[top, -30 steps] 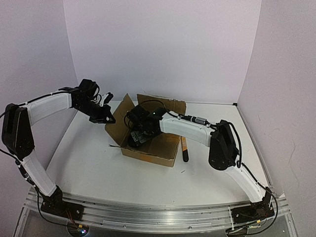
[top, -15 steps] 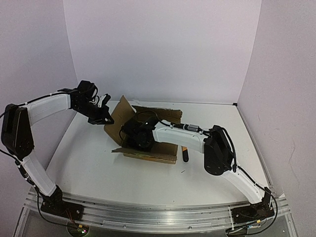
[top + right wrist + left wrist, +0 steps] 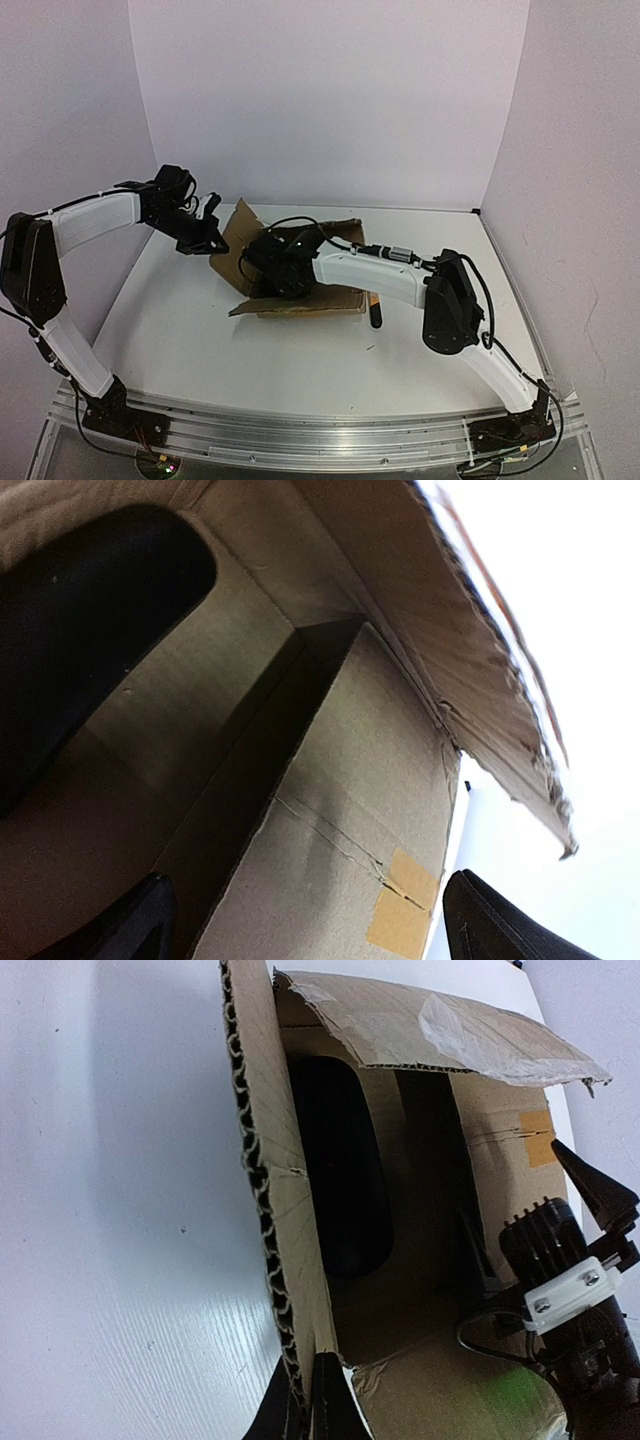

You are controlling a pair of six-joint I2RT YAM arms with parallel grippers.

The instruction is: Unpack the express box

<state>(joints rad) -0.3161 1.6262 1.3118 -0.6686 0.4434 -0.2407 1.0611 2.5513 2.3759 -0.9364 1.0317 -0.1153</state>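
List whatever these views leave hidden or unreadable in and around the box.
1. Black object inside the express box: left wrist view, shadowed, one side behind the box wall; right wrist view, cut by the left edge. Identity unclear.
2. Right gripper: top view, fingers hidden under its own wrist; right wrist view, only fingertips show at the bottom edge.
3. Slim dark item beside the box: top view, too small, partly under the right arm.

No readable text, brand, number or sign on the express box [image 3: 400, 1025] or elsewhere.
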